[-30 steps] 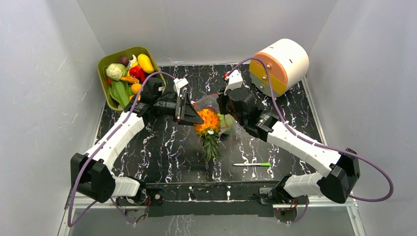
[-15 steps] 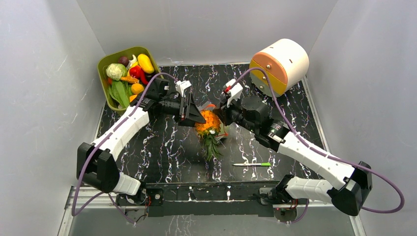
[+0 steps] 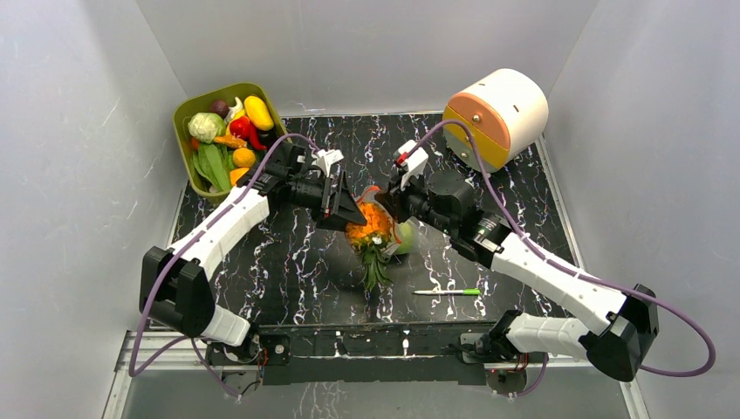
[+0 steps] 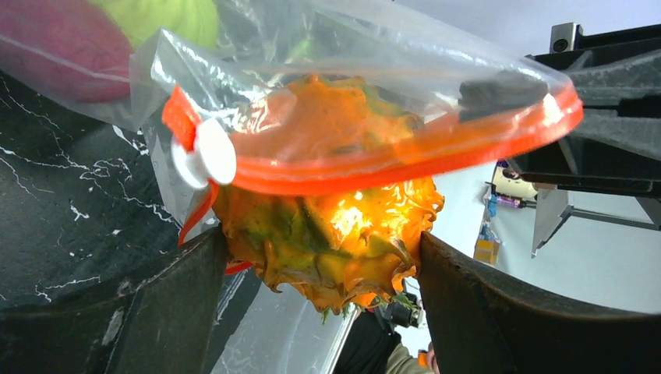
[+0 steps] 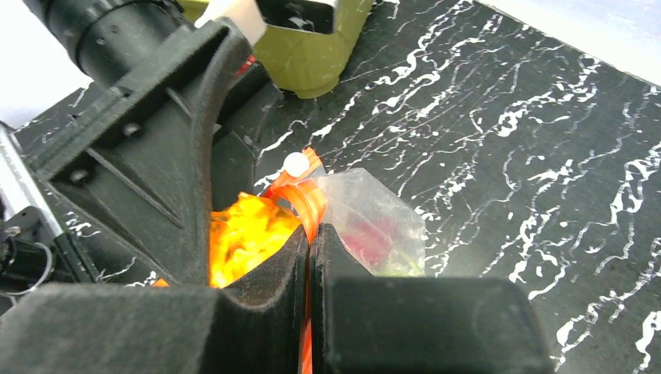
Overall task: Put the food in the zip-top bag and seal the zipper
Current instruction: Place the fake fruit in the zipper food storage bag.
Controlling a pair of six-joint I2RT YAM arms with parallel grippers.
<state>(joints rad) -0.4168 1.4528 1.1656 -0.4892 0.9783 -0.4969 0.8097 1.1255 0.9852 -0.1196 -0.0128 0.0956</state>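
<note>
1. Orange toy pineapple [image 4: 335,234] with a knobbly plastic skin and green leaves sits at the mouth of the bag, over the middle of the table. Its body is partly under the upper edge of the opening and its leafy end points toward the near edge.
2. Clear crinkly plastic zip-top bag [image 4: 351,47] lies just behind the toy pineapple. A round green piece [image 3: 405,236] and a purple piece [image 4: 54,47] show through the film.
3. Red-orange zipper strip [image 4: 405,156] arches over the fruit, with a white slider [image 4: 204,153] at one end.
4. Left gripper [image 4: 321,249] has its jaws spread wide, one finger pressed on each side of the toy pineapple.
5. Right gripper [image 5: 312,234] is pinched tight on the zipper strip, which runs between its fingers.
6. Black white-veined marble-look table [image 3: 288,253] carries a thin green-and-white pen [image 3: 448,291] near the front.
7. Olive-green plastic bin [image 3: 225,90] at the back left holds more toy fruits and vegetables.
8. White-and-orange cylinder [image 3: 497,109] lies on its side at the back right.
</note>
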